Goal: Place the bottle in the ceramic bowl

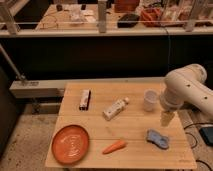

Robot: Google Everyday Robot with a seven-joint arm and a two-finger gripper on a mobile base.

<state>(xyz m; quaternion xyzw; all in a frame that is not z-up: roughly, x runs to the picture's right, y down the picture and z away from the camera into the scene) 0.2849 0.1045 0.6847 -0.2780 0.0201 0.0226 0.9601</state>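
Note:
A white bottle lies on its side near the middle of the wooden table, its cap pointing to the back right. The orange ceramic bowl sits at the table's front left corner with nothing in it. My gripper hangs at the end of the white arm over the right side of the table. It points down, well to the right of the bottle and far from the bowl, and holds nothing that I can see.
A white cup stands just left of the arm. A blue object lies below the gripper. An orange carrot lies between it and the bowl. A dark packet lies at the back left. A ledge and railing run behind the table.

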